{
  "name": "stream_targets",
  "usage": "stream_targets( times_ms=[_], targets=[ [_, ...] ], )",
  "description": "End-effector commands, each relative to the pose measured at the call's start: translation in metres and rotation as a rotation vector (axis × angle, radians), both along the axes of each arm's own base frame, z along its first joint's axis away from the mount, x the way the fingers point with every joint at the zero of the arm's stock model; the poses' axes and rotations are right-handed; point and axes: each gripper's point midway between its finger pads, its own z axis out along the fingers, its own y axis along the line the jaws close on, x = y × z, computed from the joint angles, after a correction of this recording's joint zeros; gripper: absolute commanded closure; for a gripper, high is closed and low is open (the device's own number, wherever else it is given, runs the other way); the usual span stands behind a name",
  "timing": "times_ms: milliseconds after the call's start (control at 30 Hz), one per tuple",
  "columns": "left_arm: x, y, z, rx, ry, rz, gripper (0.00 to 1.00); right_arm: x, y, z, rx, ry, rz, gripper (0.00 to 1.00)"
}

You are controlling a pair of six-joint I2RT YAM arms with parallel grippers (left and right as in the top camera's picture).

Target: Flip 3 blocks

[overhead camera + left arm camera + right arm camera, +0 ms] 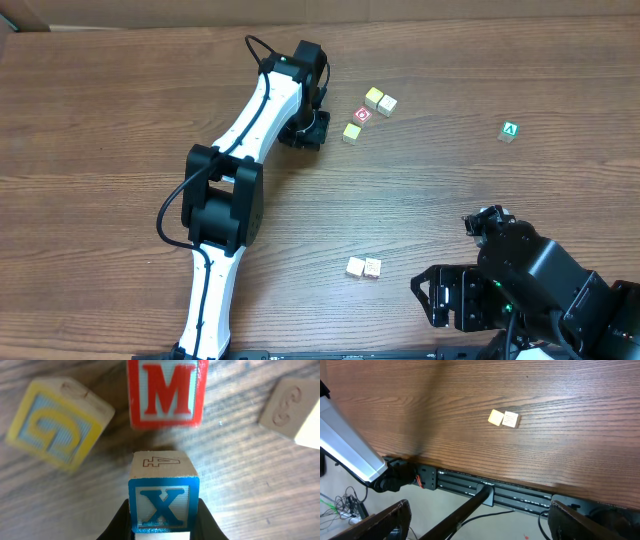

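Presently: left fingers (pixel 118 522) clamping the X block (pixel 163 502)

The left gripper (pixel 163 530) is hanging over the far side of the table (pixel 120 100). Its fingers are pressing against both sides of the X block, which is sitting squarely between them, blue X face toward the wrist camera and a carved 4 on top. The red M cube (pixel 165 392) is lying just beyond it, and the yellow G block (pixel 57 422) is lying off to one side. The right gripper (pixel 480 517) is idling near the front table edge, jaws standing wide apart and holding nothing. A pair of cream blocks (pixel 503 418) is lying to the left of it.
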Motion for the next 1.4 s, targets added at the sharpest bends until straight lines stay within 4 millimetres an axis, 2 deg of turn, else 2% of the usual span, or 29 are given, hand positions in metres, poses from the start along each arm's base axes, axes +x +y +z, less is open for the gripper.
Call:
stream_targets(
  times_ms=[0, 200, 333, 467, 567, 633, 767, 867, 967, 1100, 1233, 1367],
  targets=[
    [0.003, -0.002, 0.012, 0.009, -0.003, 0.018, 0.96, 0.000, 0.001, 0.000, 0.003, -0.007, 0.008, 0.12],
    [-0.028, 0.003, 0.024, 0.052, 0.108, 0.039, 0.95, -0.001, 0.000, 0.000, 0.000, -0.005, 0.008, 0.12],
    [-0.037, -0.012, 0.042, 0.070, 0.076, 0.018, 0.95, -0.001, 0.000, 0.000, -0.002, -0.006, 0.011, 0.12],
    [-0.041, -0.028, 0.083, 0.153, -0.085, -0.006, 0.95, -0.002, -0.002, -0.002, -0.009, 0.000, 0.011, 0.12],
    [-0.055, -0.044, 0.126, 0.148, -0.194, -0.027, 0.95, -0.004, -0.005, -0.004, -0.022, 0.010, 0.011, 0.12],
    [-0.064, -0.045, 0.147, 0.132, -0.228, -0.015, 0.95, -0.005, -0.006, -0.004, -0.027, 0.015, 0.011, 0.12],
    [-0.081, -0.029, 0.178, 0.133, -0.247, 0.029, 0.95, -0.007, -0.008, -0.006, -0.036, 0.022, 0.011, 0.12],
    [-0.095, -0.012, 0.188, 0.144, -0.235, 0.055, 0.95, -0.008, -0.009, -0.007, -0.043, 0.028, 0.011, 0.12],
    [-0.113, 0.002, 0.190, 0.152, -0.219, 0.080, 0.95, -0.008, -0.010, -0.007, -0.047, 0.028, 0.015, 0.12],
    [-0.141, 0.014, 0.177, 0.135, -0.204, 0.106, 0.95, -0.008, -0.010, -0.007, -0.046, 0.028, 0.015, 0.12],
    [-0.175, 0.013, 0.143, 0.035, -0.179, 0.105, 0.95, -0.008, -0.010, -0.007, -0.047, 0.028, 0.015, 0.12],
    [-0.206, 0.007, 0.100, -0.079, -0.141, 0.104, 0.91, -0.008, -0.010, -0.007, -0.046, 0.027, 0.015, 0.12]
  ],
)
